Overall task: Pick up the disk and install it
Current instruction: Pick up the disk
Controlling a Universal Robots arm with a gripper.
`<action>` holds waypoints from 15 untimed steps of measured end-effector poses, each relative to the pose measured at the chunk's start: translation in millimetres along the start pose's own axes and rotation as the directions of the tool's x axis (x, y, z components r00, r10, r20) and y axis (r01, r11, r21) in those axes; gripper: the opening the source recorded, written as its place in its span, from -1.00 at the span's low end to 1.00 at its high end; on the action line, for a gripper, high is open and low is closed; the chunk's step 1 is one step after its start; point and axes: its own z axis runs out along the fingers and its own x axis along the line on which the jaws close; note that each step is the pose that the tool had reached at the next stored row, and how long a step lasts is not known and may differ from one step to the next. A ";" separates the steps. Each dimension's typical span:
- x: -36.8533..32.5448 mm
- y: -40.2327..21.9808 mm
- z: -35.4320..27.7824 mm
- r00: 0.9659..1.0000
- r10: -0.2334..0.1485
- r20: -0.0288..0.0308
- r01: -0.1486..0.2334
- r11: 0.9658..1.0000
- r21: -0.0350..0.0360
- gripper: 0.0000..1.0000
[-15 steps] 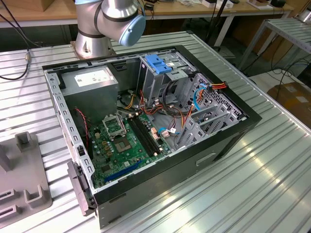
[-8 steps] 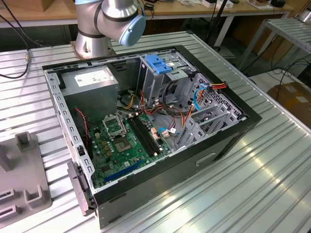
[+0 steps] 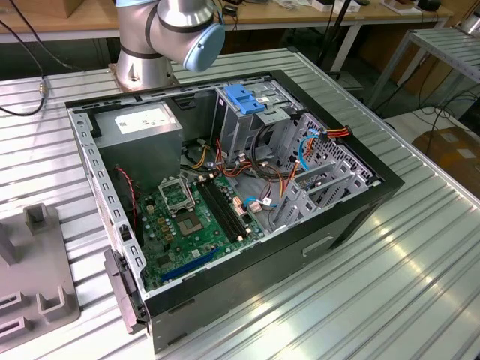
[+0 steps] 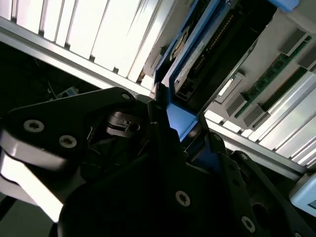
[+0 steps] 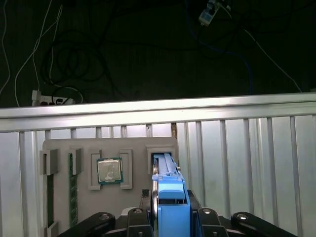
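Tray of grey plastic point(image 3: 37, 292) lies at the lower left of the exterior view, on the ribbed metal table point(image 3: 390, 285). My arm point(image 3: 169, 34) stands at the top, left of centre, behind the open computer case point(image 3: 247, 277) that takes the middle of the frame. Inside it the green motherboard point(image 3: 187, 225) lies toward the lower left, and a light blue clip point(image 3: 244, 97) sits atop the metal cage point(image 3: 232, 131) at upper centre.

In the first wrist view the tray point(image 5: 59, 148) carries a green memory stick point(image 5: 73, 192), then a processor chip point(image 5: 109, 171) in its pocket, then the disk point(image 5: 168, 170) on edge at the next slot. I cannot tell whether it is seated or raised. My gripper point(image 5: 170, 215) pinches the disk by its blue carrier frame, fingers point(image 5: 154, 202) pressed against both sides. In the second wrist view the frame sits clamped in the gripper point(image 4: 180, 123), and the disk's dark slab point(image 4: 222, 39) reaches away over the tray.
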 end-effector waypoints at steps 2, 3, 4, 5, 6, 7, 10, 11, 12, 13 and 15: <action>-0.1 0.1 -5.9 1.000 0.000 0.000 0.000 1.000 0.000 -0.26; -0.3 0.3 -11.9 1.000 0.000 0.000 0.000 1.000 0.000 -0.26; -0.4 0.4 -15.5 1.000 0.000 0.000 0.000 1.000 0.000 -0.26; -0.4 0.5 -18.9 1.000 0.000 0.000 0.000 1.000 0.000 -0.26; -0.5 0.5 -21.7 1.000 0.000 0.000 0.000 1.000 0.000 -0.26; -0.5 0.6 -23.3 1.000 0.000 0.000 0.000 1.000 0.000 -0.26; -0.7 0.8 -31.3 1.000 0.000 0.000 0.000 1.000 0.000 -0.26; -0.8 0.8 -33.5 1.000 0.000 0.000 0.000 1.000 0.000 -0.26; -0.8 0.9 -35.7 1.000 0.000 0.000 0.000 1.000 0.000 -0.26; -0.9 0.9 -37.8 1.000 0.000 0.000 0.000 1.000 0.000 -0.26; -1.0 1.1 -44.1 1.000 0.000 0.000 0.000 1.000 0.000 -0.26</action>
